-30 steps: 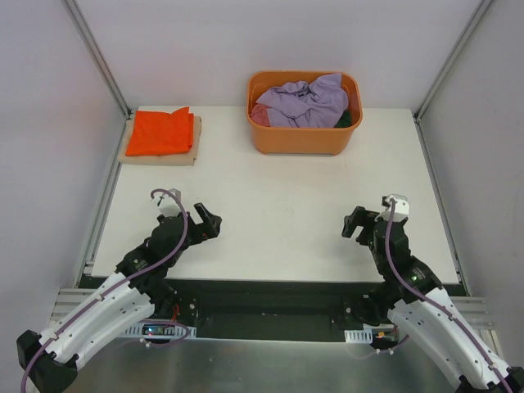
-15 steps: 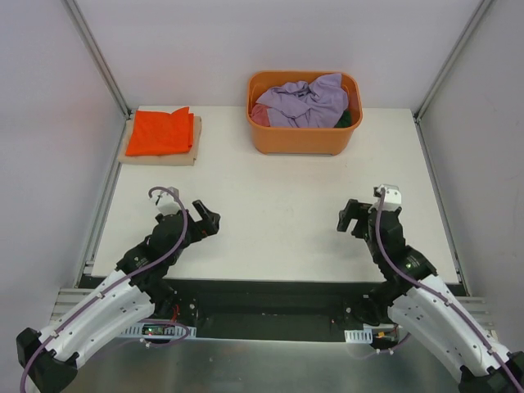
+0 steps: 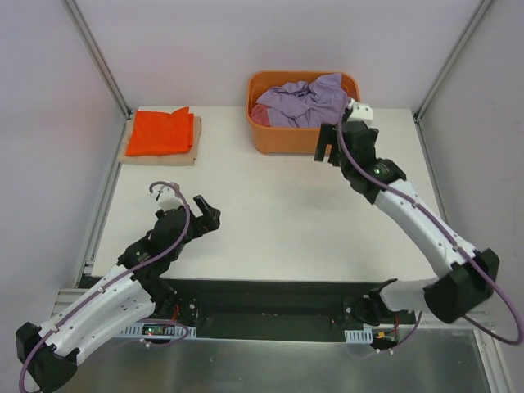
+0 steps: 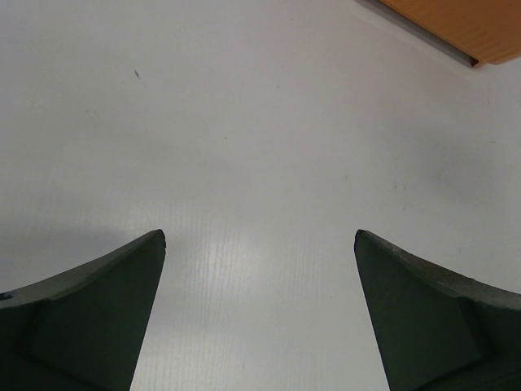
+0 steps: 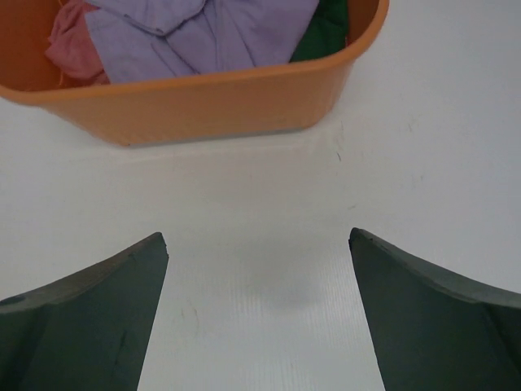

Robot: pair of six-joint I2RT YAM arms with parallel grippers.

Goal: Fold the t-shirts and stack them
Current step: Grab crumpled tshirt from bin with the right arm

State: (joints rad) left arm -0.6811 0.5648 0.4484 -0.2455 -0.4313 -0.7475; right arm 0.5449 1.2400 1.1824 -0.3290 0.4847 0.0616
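Observation:
A crumpled lavender t-shirt (image 3: 301, 103) fills the orange tub (image 3: 288, 137) at the back; it shows in the right wrist view (image 5: 203, 37) with a dusty pink one (image 5: 72, 41) at its left and a dark green one (image 5: 324, 37) at its right. A folded bright orange t-shirt (image 3: 161, 131) lies on a tan folded cloth (image 3: 155, 158) at the back left. My right gripper (image 3: 326, 150) is open and empty, just in front of the tub's near wall (image 5: 203, 102). My left gripper (image 3: 208, 219) is open and empty over the bare table, near the front left.
The white table (image 3: 270, 213) is ringed by a metal frame and grey walls. A dark gap runs along the front edge (image 3: 270, 286) by the arm bases. The tub's corner shows at the top right of the left wrist view (image 4: 456, 20).
My right arm has stretched far forward from the front right of the table to the tub's near side. My left arm has barely moved.

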